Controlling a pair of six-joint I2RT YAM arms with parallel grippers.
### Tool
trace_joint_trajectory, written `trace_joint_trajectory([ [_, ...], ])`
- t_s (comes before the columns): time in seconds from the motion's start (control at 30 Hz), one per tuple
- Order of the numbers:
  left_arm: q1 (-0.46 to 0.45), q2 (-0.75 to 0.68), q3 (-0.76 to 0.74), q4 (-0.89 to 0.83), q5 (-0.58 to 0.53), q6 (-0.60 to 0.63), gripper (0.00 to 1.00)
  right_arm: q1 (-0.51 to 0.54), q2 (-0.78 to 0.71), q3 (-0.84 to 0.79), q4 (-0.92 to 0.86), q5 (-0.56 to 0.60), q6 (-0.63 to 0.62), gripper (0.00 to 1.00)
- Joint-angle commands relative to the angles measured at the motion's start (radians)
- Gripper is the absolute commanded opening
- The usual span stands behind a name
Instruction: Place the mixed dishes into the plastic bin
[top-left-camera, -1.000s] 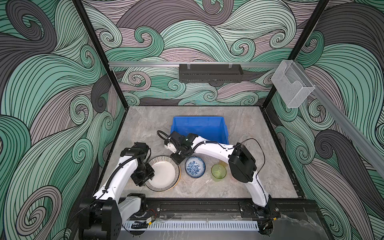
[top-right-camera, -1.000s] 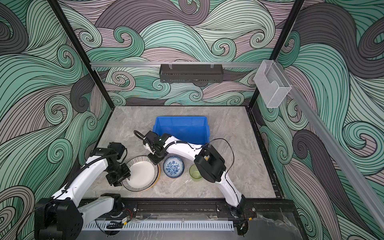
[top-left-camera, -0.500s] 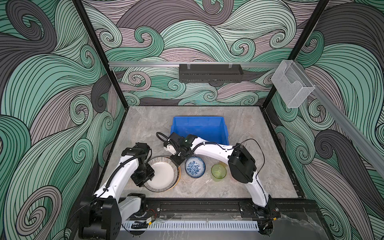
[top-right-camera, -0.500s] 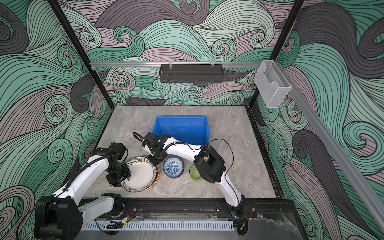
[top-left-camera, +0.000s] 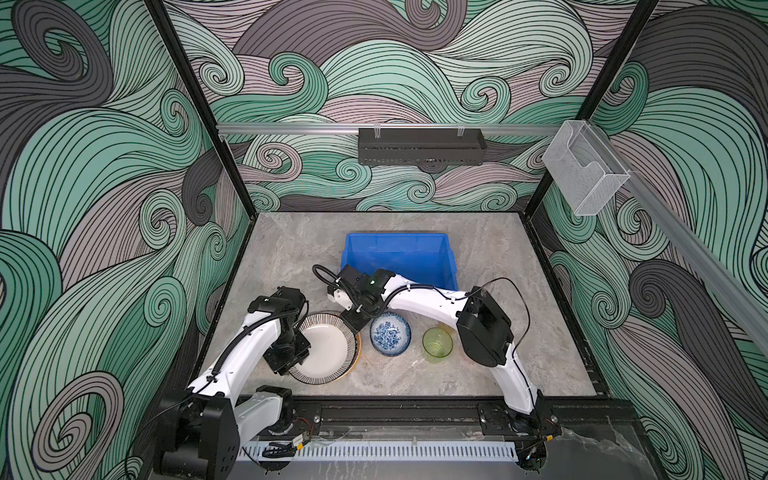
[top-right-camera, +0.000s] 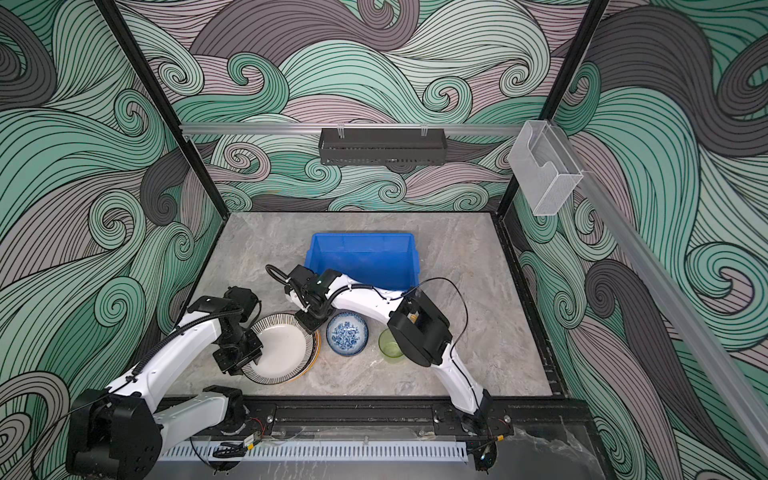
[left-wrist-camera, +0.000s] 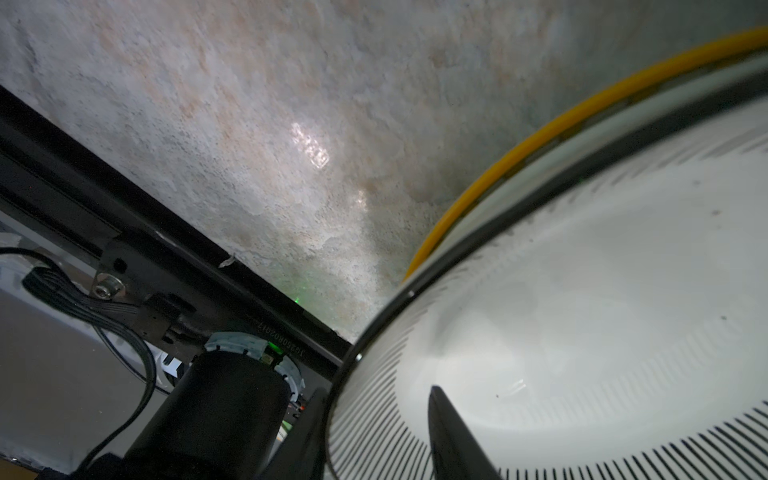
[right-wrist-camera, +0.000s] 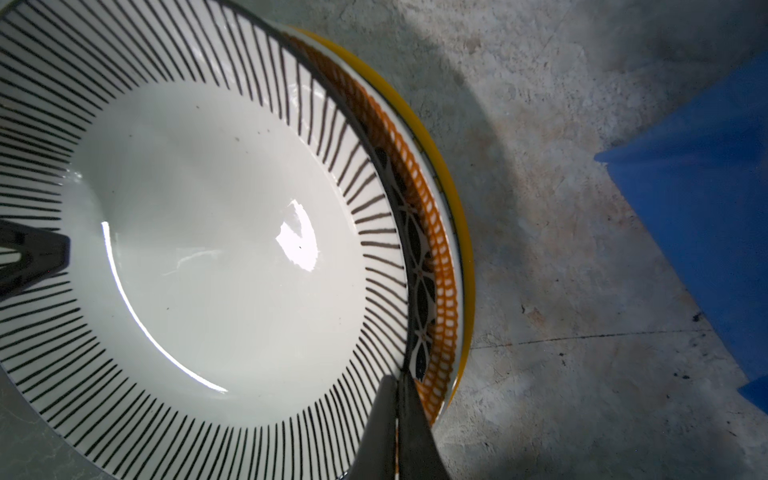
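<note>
A striped-rim plate (top-left-camera: 332, 353) (top-right-camera: 284, 351) tops a stack near the front left. Under it the right wrist view shows a geometric plate (right-wrist-camera: 417, 266) and a yellow-rimmed, orange-latticed plate (right-wrist-camera: 451, 249). My left gripper (top-left-camera: 293, 353) (left-wrist-camera: 378, 436) straddles the striped plate's (left-wrist-camera: 582, 332) left rim, jaws apart, one finger inside and one outside. My right gripper (top-left-camera: 355, 322) (right-wrist-camera: 398, 419) is shut on the striped plate's (right-wrist-camera: 199, 216) opposite rim. A blue-floral bowl (top-left-camera: 390, 333) (top-right-camera: 346, 333) and a green cup (top-left-camera: 437, 343) (top-right-camera: 390, 343) stand to the right. The blue plastic bin (top-left-camera: 451, 266) (top-right-camera: 409, 257) sits behind.
The right arm's elbow (top-left-camera: 484, 332) hangs just right of the green cup. A black frame rail (top-left-camera: 415, 405) runs along the table's front edge. A black perforated tray (top-left-camera: 422, 146) and a clear holder (top-left-camera: 586, 174) hang on the walls.
My left gripper has edged a little toward the striped plate's rim. The right gripper and the dishes have stayed in place.
</note>
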Motion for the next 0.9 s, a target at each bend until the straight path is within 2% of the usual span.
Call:
trace_joint_trajectory([
  [0.0, -0.014, -0.015, -0.004, -0.031, -0.024, -0.037, 0.42, 0.022, -0.01, -0.031, -0.048, -0.028, -0.021, 0.06],
  [0.43, -0.054, -0.008, -0.005, -0.047, -0.06, -0.077, 0.39, 0.021, -0.018, -0.038, -0.047, -0.029, -0.026, 0.06],
  [0.77, -0.056, -0.064, -0.099, 0.042, -0.006, -0.15, 0.34, 0.025, -0.022, -0.041, -0.049, -0.028, -0.027, 0.06],
  [0.87, -0.056, -0.082, -0.081, 0.019, -0.035, -0.163, 0.32, 0.025, -0.023, -0.043, -0.052, -0.03, -0.027, 0.06],
])
